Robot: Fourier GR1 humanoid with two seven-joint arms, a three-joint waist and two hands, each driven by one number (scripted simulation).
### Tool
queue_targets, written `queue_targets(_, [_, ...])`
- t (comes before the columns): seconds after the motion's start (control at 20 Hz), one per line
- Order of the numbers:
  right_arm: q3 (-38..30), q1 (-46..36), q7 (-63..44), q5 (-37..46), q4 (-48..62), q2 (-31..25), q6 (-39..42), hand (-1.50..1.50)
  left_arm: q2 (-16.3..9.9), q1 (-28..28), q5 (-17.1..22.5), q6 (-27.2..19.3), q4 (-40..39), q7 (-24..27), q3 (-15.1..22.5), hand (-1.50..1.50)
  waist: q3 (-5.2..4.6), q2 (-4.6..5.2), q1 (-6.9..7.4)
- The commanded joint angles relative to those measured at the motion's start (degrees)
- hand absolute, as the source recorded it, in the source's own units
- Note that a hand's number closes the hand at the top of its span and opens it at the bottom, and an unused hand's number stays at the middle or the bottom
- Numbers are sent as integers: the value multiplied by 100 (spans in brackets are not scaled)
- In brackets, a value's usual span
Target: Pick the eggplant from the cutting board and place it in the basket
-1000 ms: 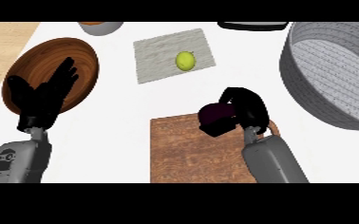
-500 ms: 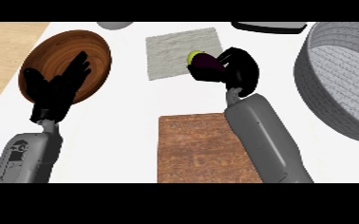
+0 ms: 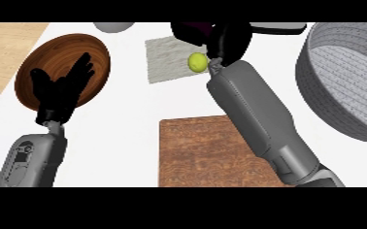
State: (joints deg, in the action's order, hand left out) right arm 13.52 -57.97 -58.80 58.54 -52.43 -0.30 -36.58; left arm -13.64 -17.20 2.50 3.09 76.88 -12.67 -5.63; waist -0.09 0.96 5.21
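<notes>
My right hand [image 3: 228, 41] is stretched far up the counter, near the top edge of the view, with its fingers curled round the dark purple eggplant [image 3: 193, 29]. Only part of the eggplant shows past the hand. Behind the right forearm lies the brown wooden cutting board [image 3: 208, 150], bare on top. The grey woven basket [image 3: 337, 77] stands at the right edge, well to the right of the hand. My left hand [image 3: 61, 89] rests open at the left, fingers up, over the brown wooden bowl [image 3: 68, 58].
A light cloth [image 3: 168, 58] lies just below the right hand with a yellow-green lime [image 3: 198, 62] on it. A grey round object [image 3: 114, 26] and a dark flat item [image 3: 279, 27] sit at the far edge. The wooden floor strip [image 3: 22, 39] shows left of the counter.
My right hand has carried the eggplant off the cutting board and away from me, past the cloth and lime. The left hand has stayed over the bowl.
</notes>
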Motion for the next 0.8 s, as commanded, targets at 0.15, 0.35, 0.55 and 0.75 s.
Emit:
queue_targets(0.15, [-503, -1438, -1183, 827, 1249, 28, -431, 150, -69, -119, 39, -61, 14, -184, -121, 0, -1, -25, -219])
queue_targets(0.35, [-858, -2039, -1315, 1121, 1704, -152, -41, 150, -121, 269, 63, 23, 106, -3, -178, 0, -1, -57, -291])
queue_targets(0.55, [-1230, -2486, -1192, 1234, 2238, -426, -188, 150, -82, 268, 36, 28, 45, 50, -152, 0, -1, -25, -297])
queue_targets(0.75, [-1454, -2555, -1089, 1432, 2442, -882, -305, 150, -188, 267, 179, 55, 307, -140, -292, 0, 4, -51, -346])
